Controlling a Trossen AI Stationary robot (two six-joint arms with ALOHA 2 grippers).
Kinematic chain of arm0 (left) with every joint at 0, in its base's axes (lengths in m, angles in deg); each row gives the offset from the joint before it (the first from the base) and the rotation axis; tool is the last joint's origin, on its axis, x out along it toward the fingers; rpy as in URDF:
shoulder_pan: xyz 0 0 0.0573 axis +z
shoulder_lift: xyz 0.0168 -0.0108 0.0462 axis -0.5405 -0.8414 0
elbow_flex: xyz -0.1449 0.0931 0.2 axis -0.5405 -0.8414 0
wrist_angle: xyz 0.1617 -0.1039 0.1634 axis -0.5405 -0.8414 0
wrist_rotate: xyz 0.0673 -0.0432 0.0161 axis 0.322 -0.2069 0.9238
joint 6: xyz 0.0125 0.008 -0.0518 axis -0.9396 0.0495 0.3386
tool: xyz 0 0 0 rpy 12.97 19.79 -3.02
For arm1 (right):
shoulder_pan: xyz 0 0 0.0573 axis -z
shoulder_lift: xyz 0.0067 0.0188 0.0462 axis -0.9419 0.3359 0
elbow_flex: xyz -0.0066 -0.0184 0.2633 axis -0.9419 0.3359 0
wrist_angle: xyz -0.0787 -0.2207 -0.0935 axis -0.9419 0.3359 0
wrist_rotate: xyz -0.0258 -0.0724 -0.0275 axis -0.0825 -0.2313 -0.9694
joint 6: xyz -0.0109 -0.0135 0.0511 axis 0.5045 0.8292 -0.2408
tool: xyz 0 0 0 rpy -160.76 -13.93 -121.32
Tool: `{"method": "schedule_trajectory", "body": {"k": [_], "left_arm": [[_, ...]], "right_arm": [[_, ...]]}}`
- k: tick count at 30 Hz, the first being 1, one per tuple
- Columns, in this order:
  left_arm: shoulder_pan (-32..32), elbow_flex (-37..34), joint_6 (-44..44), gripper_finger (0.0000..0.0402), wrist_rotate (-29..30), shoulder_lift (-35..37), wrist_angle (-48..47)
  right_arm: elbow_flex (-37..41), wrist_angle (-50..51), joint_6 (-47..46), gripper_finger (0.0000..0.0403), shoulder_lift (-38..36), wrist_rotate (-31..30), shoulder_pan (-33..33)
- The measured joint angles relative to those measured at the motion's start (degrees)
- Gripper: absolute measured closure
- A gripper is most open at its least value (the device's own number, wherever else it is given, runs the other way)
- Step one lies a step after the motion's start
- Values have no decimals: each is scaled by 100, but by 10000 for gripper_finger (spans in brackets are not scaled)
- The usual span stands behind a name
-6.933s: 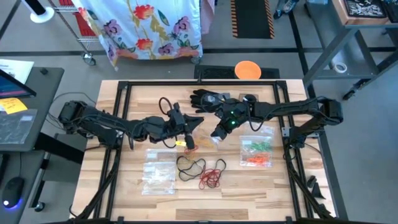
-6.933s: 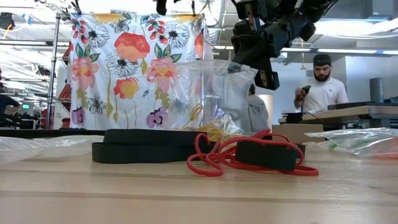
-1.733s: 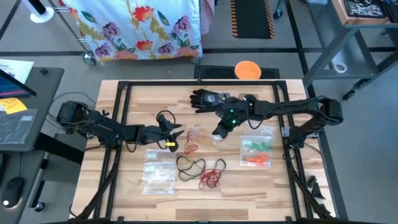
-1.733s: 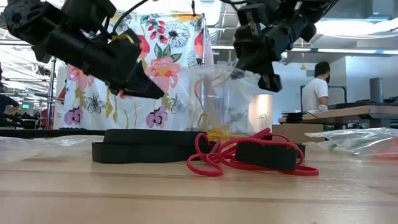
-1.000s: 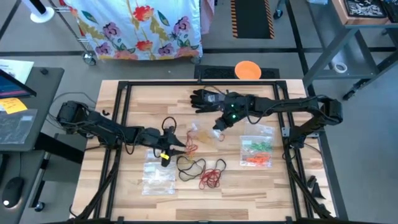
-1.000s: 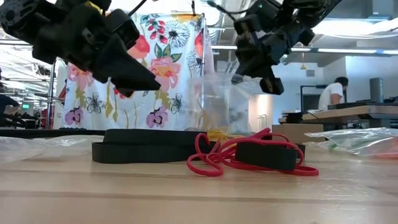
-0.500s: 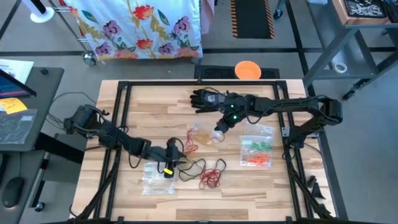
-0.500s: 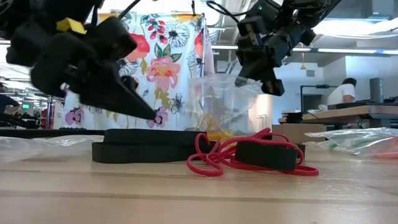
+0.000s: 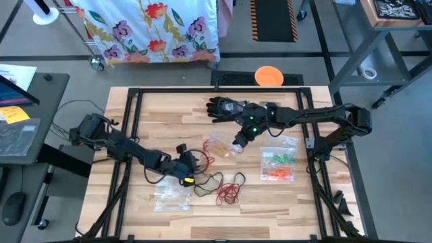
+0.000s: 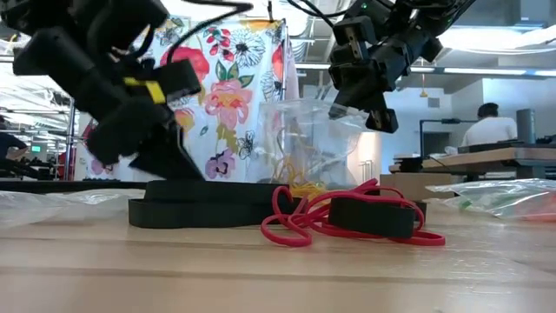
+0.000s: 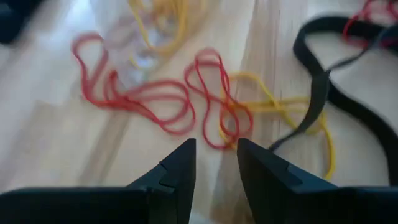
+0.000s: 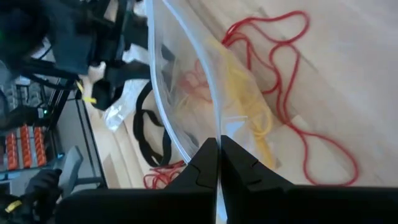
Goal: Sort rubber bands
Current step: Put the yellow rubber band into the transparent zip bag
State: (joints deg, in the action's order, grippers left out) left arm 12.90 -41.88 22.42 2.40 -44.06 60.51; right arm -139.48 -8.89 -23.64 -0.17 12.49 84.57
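Rubber bands [image 11: 205, 99] (thin red, yellow loops) tangled.

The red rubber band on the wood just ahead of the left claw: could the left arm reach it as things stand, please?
Probably yes. The left claw hangs open just above the red rubber band, and nothing lies between them. A yellow band tangles through it and might come up too.

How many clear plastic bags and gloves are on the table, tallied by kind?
clear plastic bags: 3
black glove: 1
Total: 4
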Motion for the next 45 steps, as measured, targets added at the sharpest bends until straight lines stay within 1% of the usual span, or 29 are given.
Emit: {"method": "schedule_trajectory", "body": {"k": [2,7,14,16,20,22,25,29,31,35,38,41,44,45], "left_arm": [[0,-2,148,288,-169,-178,22],[-7,-2,260,288,-435,-504,603],[-7,0,261,288,-662,-474,681],[-7,-2,305,288,-813,-476,773],[-14,-1,608,288,-1351,-480,977],[-13,9,823,288,-1454,-478,959],[-13,13,1007,288,-1460,-510,966],[-20,26,1032,288,-1314,-580,950],[-36,129,1032,288,-1204,-614,788],[-97,658,1031,288,-958,-983,-24],[-217,1206,1017,292,-511,-1322,-916],[-471,1720,745,321,293,-1542,-1743],[-641,2035,294,378,877,-1540,-2381],[-677,2107,153,389,1052,-1470,-2613]], "right_arm": [[-1,-4,-2,394,0,-5,9],[-1,-3,0,394,0,-4,2],[-1,2,0,394,0,-2,7],[0,2,0,394,0,3,4],[1,3,0,394,0,5,4],[-1,7,-1,394,0,4,4],[-1,-1,0,394,0,7,4],[-1,-1,-2,394,0,7,4],[0,0,-2,394,0,7,4],[-1,-3,-4,394,2,9,4],[-1,-4,-4,394,1,8,4],[-1,40,-8,394,2,9,-18],[-1,70,-42,394,2,14,-33],[-1,96,-46,394,2,25,-35]]}}
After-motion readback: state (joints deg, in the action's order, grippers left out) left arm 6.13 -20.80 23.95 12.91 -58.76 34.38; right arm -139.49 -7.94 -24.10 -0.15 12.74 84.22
